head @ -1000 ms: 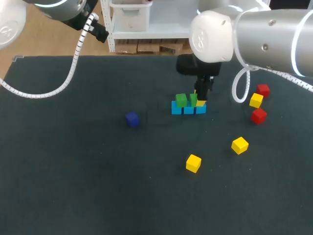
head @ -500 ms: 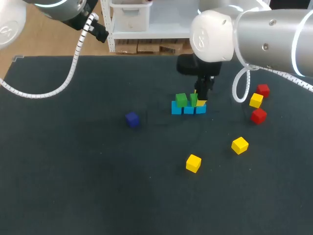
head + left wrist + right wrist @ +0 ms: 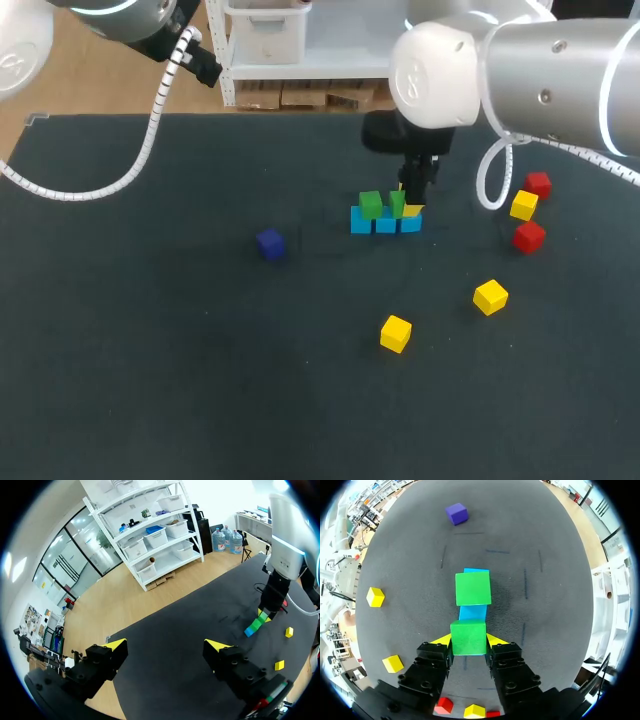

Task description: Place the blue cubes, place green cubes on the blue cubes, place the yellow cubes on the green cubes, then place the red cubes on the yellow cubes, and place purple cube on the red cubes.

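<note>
Jaws on the right arm (image 3: 520, 60) are clamped on a green cube (image 3: 468, 637) over the right end of the row of blue cubes (image 3: 386, 224). A second green cube (image 3: 371, 205) tops the row's left end. The left jaws stand apart by the far left corner of the tabletop (image 3: 150, 380), whose left half holds only the purple cube (image 3: 270, 243), while yellow cubes (image 3: 396, 333) and red cubes (image 3: 529, 236) lie scattered toward the right edge.
</note>
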Controlling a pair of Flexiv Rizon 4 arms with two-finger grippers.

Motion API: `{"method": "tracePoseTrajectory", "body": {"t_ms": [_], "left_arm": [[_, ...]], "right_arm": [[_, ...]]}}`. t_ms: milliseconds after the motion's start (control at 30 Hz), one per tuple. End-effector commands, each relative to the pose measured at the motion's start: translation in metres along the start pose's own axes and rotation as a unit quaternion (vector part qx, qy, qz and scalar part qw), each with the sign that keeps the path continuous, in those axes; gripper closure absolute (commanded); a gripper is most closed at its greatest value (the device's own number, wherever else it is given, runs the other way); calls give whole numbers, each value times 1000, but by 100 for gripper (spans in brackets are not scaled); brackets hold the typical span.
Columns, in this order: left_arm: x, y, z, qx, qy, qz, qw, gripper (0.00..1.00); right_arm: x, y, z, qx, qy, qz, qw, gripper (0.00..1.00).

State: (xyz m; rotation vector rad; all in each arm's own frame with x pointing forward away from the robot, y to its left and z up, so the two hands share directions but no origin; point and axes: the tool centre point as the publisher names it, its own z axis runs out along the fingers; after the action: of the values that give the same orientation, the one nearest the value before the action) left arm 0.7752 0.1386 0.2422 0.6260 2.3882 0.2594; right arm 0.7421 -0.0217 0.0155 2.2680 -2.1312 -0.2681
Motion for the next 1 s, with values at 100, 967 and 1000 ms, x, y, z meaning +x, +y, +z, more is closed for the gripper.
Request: {"method": "tracePoseTrajectory", "body": {"t_ms": [100,967,1000], "left_arm": [[0,0,0,0,0,0,1000,0],[0,0,0,0,0,0,1000,0],[0,0,0,0,0,0,1000,0]], "right_arm": [[1,2,1,2,1,2,1000,81],[-4,-2,3,6,-8,4,1000,52],[-4,-3,3,6,-8,5,1000,57]]}}
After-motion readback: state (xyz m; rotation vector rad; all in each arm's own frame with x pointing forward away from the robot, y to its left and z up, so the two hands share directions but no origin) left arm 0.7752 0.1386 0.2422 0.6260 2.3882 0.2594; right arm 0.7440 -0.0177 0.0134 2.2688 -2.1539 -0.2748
